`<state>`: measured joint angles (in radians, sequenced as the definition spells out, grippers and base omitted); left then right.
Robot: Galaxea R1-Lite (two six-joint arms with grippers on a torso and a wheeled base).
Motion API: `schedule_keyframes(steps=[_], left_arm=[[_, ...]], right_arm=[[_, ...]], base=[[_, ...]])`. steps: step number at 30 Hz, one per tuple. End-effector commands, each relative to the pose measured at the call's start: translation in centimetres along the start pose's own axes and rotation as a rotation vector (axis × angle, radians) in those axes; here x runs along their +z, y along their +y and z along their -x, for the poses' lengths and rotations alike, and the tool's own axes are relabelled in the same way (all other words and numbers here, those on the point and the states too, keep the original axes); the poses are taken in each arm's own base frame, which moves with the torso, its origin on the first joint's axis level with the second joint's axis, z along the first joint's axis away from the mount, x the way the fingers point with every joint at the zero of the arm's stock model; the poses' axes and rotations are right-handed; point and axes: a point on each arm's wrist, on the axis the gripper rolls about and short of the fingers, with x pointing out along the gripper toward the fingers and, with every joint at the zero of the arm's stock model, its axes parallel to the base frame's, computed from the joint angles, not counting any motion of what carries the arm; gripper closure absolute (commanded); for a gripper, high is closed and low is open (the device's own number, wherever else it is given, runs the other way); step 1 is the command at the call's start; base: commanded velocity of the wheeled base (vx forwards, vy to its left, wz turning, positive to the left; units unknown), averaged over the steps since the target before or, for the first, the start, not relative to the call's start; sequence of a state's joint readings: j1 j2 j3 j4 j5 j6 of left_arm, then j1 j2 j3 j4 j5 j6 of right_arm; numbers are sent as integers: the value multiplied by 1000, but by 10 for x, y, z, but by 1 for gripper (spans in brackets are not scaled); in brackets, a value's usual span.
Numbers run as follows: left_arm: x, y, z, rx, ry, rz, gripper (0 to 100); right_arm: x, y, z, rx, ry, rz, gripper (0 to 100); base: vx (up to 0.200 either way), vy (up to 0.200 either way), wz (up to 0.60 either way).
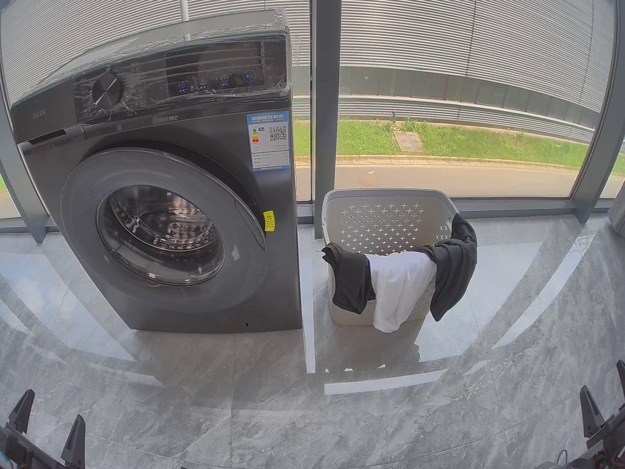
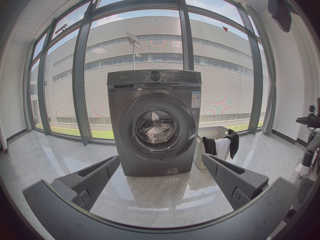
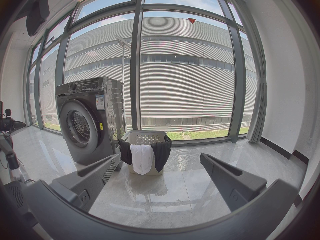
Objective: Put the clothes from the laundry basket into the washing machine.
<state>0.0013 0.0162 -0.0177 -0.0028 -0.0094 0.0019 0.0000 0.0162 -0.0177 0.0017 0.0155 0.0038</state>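
A dark grey front-loading washing machine [image 1: 169, 184] stands on the left with its round door shut [image 1: 163, 232]; it also faces the left wrist camera [image 2: 155, 124]. To its right sits a pale laundry basket [image 1: 387, 219] against the window. A white garment [image 1: 398, 288] hangs over the basket's front rim between two black garments [image 1: 351, 278] [image 1: 456, 265]. My left gripper [image 1: 49, 421] is low at the near left, open, far from the machine. My right gripper [image 1: 605, 392] is at the near right, open and holding nothing. The basket [image 3: 144, 138] lies ahead of the right gripper [image 3: 158, 160].
Glossy grey marble floor [image 1: 312, 398] stretches between me and the machine and basket. Floor-to-ceiling windows with dark frames [image 1: 325, 92] close off the back. A white wall and curtain [image 3: 263, 114] stand to the right.
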Motion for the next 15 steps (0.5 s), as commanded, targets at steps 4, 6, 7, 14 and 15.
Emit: schedule_keyframes(steps=[4, 6, 7, 14, 15], left_arm=[[-5, 0, 0, 0, 1, 0, 0], [-5, 0, 0, 0, 1, 0, 0], [-5, 0, 0, 0, 1, -1, 0], [-5, 0, 0, -1, 3, -3, 0], [-5, 0, 0, -1, 3, -3, 0]], right_arm=[[-5, 0, 0, 0, 0, 1, 0], [-5, 0, 0, 0, 0, 1, 0], [-5, 0, 0, 0, 0, 1, 0], [-5, 0, 0, 1, 0, 1, 0], [-5, 0, 0, 1, 0, 1, 0]], base=[[0, 0, 0], [0, 0, 0], [0, 0, 0], [0, 0, 0], [0, 0, 0]])
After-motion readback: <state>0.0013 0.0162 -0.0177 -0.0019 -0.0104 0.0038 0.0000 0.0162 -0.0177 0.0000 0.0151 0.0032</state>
